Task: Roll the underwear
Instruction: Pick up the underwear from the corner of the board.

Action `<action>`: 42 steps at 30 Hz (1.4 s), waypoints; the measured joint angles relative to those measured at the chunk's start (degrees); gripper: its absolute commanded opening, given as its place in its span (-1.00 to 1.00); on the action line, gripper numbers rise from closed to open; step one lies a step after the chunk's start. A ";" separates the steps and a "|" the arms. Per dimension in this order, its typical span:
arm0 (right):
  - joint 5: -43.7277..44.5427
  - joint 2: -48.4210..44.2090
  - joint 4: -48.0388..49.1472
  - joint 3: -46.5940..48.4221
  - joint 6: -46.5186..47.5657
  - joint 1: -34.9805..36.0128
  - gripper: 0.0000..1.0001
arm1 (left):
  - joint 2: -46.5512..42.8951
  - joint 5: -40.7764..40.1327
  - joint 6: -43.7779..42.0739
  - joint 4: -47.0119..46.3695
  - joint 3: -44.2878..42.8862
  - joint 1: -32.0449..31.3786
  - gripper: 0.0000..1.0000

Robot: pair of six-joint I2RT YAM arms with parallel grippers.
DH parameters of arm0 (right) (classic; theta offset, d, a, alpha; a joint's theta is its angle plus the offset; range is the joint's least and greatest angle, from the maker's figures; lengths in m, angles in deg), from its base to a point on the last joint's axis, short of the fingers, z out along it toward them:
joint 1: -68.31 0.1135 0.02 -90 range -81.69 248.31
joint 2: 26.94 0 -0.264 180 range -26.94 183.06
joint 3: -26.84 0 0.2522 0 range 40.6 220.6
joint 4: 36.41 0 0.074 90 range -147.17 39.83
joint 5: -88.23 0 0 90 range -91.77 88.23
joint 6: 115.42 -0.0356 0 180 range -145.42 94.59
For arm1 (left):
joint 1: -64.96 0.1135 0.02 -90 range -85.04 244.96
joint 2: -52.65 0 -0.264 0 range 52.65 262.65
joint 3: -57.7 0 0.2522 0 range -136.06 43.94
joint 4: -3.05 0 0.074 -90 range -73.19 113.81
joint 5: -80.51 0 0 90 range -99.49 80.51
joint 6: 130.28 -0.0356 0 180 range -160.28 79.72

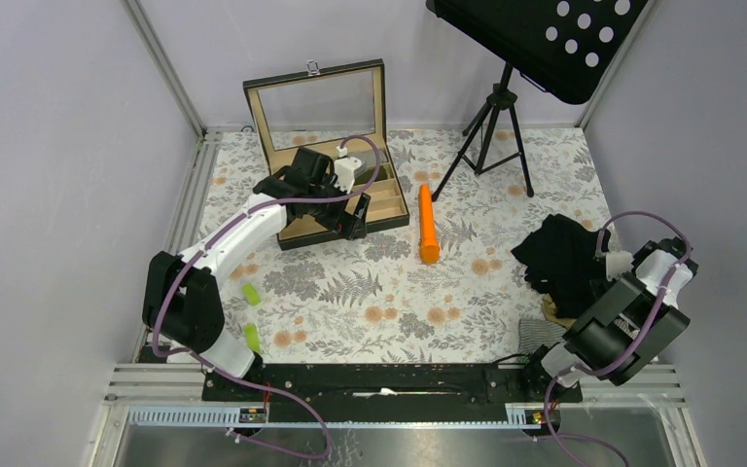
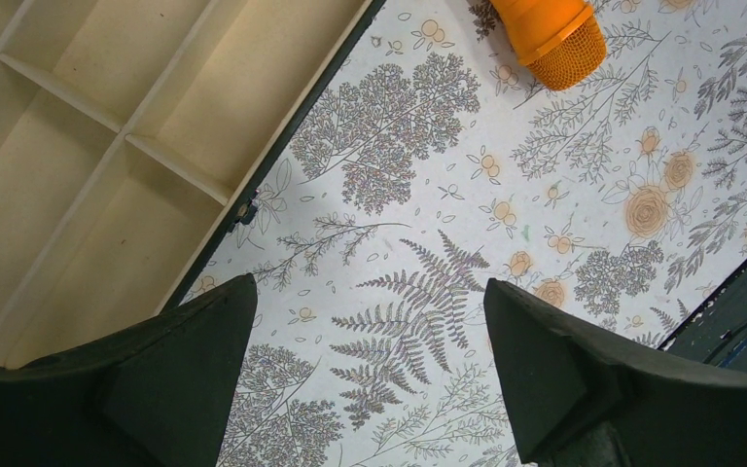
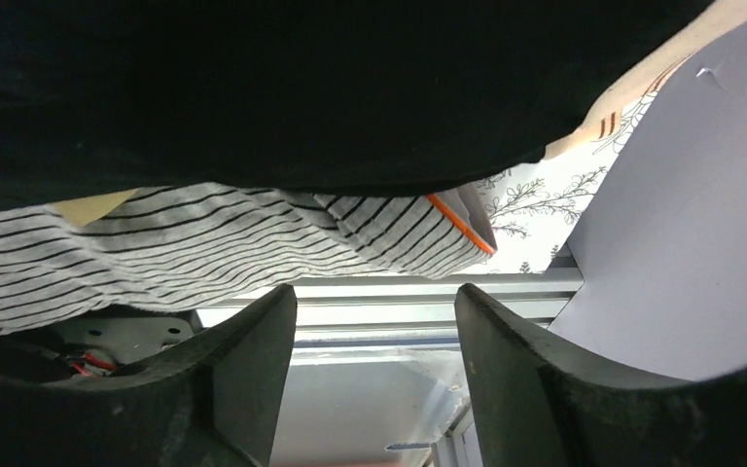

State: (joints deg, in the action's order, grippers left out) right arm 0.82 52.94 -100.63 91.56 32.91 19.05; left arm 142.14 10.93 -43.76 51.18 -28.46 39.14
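My left gripper (image 2: 370, 292) hangs out of the way, jaws spread wide and empty, over the floral-print table cover (image 2: 428, 175). The cream-lined wooden box (image 2: 107, 146) lies to its left and the orange carrot-shaped stick (image 2: 554, 34) ahead to its right.

The work is at my right gripper (image 3: 374, 302). The heap of plain black cloth underwear (image 3: 302, 88) sits just beyond its fingertips, lying over the light grey pinstriped cloth underwear (image 3: 204, 243), whose edge hangs close to the tips. I can't tell if it touches them. The jaws stand partly apart with nothing between them, so nothing is grasped. I judge the gripper is set low so it can take the striped piece from under the pile.
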 measured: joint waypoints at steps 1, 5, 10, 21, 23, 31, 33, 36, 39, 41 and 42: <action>0.15 0.46 0.72 -0.39 0.00 0.00 0.27 | 0.02 0.13 0.02 0.02 0.00 0.00 0.89; 0.94 0.81 3.69 -2.14 0.20 0.00 0.00 | 0.02 0.61 0.04 0.04 0.00 0.00 0.89; 1.44 0.59 7.69 -4.48 0.46 0.00 -0.19 | 0.02 0.85 0.04 0.07 0.00 0.00 0.89; 1.90 -7.67 10.58 -8.72 0.92 -0.02 -1.00 | 1.62 1.68 0.07 0.33 -0.09 0.00 0.89; 1.86 -12.44 8.02 -7.91 1.49 -0.02 -1.00 | 2.19 1.86 0.07 0.70 -0.79 0.00 0.88; -2.93 -18.82 -9.20 12.68 0.98 0.04 -1.00 | 7.06 3.58 0.55 0.57 -4.76 0.00 0.85; -6.47 -18.75 -13.60 18.88 0.13 0.55 -1.00 | 7.80 3.89 0.79 0.44 -5.07 0.00 0.85; -12.70 -18.27 -20.52 27.98 -1.22 3.45 -1.00 | 8.52 4.50 1.31 0.31 -5.77 0.00 0.84; -18.78 -17.70 -25.94 35.74 -3.65 12.11 -1.00 | 8.66 4.81 1.86 0.02 -6.12 0.00 0.84; -22.45 -17.22 -28.44 40.09 -6.56 20.13 -1.00 | 8.66 4.87 1.90 -0.17 -6.16 0.00 0.84; -23.76 -16.63 -29.49 42.18 -8.33 23.74 -1.00 | 8.66 4.87 1.90 -0.20 -6.16 0.00 0.84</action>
State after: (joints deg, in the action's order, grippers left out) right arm -22.94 36.30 -130.11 133.75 24.58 42.79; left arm 150.80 15.81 -41.86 50.98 -34.62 39.14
